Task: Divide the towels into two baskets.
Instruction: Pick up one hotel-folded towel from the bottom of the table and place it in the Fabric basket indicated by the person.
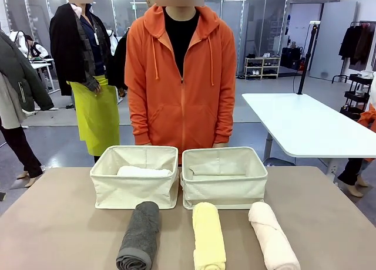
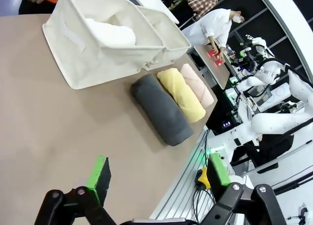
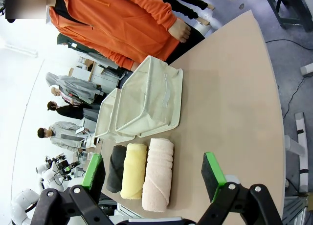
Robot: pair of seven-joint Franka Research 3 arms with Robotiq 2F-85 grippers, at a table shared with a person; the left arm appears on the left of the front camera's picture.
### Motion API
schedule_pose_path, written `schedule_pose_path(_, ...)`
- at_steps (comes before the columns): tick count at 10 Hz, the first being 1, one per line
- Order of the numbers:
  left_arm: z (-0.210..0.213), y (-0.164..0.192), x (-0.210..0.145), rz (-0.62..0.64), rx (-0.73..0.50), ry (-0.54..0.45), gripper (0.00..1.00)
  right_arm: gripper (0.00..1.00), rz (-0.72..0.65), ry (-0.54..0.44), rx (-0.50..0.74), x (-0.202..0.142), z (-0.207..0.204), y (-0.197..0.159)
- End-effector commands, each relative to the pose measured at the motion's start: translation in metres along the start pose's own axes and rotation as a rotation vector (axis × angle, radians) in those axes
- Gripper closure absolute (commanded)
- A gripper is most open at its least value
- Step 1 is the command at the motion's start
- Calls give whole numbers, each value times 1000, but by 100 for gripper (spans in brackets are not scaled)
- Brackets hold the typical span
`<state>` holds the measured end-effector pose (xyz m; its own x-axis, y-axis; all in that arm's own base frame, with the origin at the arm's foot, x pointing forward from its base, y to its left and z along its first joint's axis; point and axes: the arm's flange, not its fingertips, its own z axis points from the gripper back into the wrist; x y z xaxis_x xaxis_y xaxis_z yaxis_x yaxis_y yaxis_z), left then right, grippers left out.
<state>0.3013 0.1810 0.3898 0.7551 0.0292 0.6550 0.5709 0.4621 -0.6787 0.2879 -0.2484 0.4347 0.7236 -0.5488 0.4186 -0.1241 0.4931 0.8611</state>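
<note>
Three towels [image 1: 208, 236] along near table [image 1: 53, 223] edge, baskets [image 1: 134, 185] behind, open surface either side

No lettering, label, brand, number or sign can be read anywhere; the left basket [image 1: 134, 192] and the right basket [image 1: 226, 191] show plain cream canvas walls (the sewn strip [image 2: 73, 36] on the left basket's side carries no legible print); the person's orange hoodie [image 1: 176, 76] is plain in front; what stands on the far shelf [image 1: 261, 67] is too small and blurred to tell.
</note>
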Motion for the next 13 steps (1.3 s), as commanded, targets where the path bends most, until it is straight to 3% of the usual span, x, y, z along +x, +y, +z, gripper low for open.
schedule_pose_path(1, 6, -4, -2, 0, -2, 5, 0, 0, 5, -5, 12, 0, 1, 2)
schedule_pose_path(13, 6, -4, -2, 0, -2, 5, 0, 0, 0, 0, 0, 0, 0, 0)
